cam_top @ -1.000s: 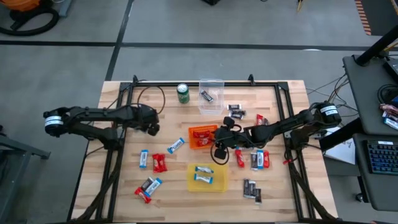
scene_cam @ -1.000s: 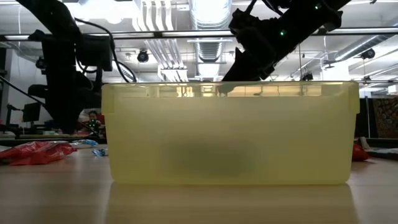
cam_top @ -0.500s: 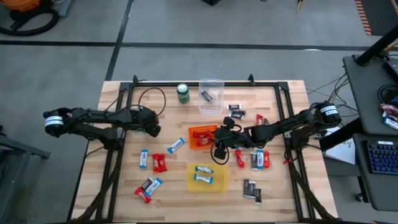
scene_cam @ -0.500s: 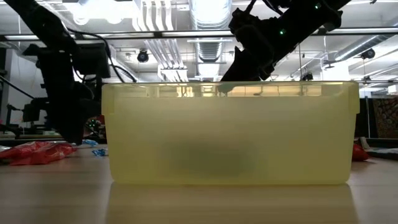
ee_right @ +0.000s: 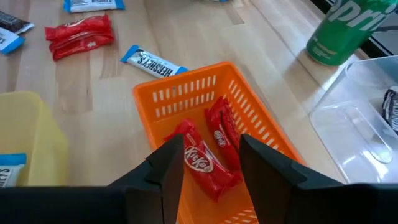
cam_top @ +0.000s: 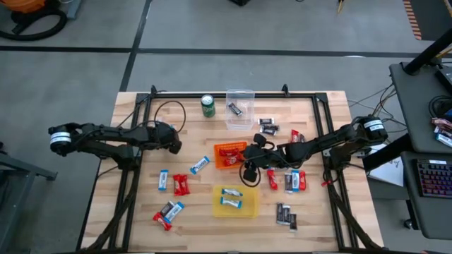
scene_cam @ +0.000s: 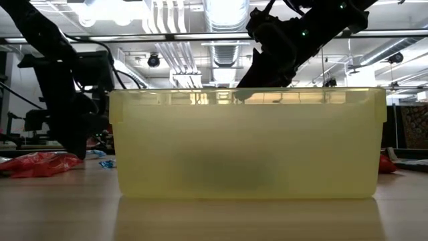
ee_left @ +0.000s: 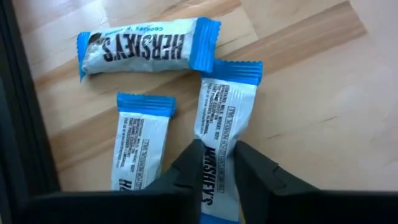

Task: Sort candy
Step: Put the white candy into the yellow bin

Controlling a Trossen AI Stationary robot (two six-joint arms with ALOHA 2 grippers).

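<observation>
Pale wooden tabletop is strewn with wrapped candy, and the left gripper is down on it at the table's left side. Its fingers are drawn narrow, closing on the middle of a blue-and-white wrapped candy bar that lies flat on the wood. A second blue-and-white bar lies just beside it, and a third lies across their far ends.

The right gripper hangs part open and empty over the orange slotted plastic basket, which holds red wrapped bars.

Likely trouble lies in that pinch. A slick wrapper gripped even near its middle could swing or slide out on the lift (foil gives little bite). The neighbouring bar is close enough that the left finger might snag and drag it along.
</observation>
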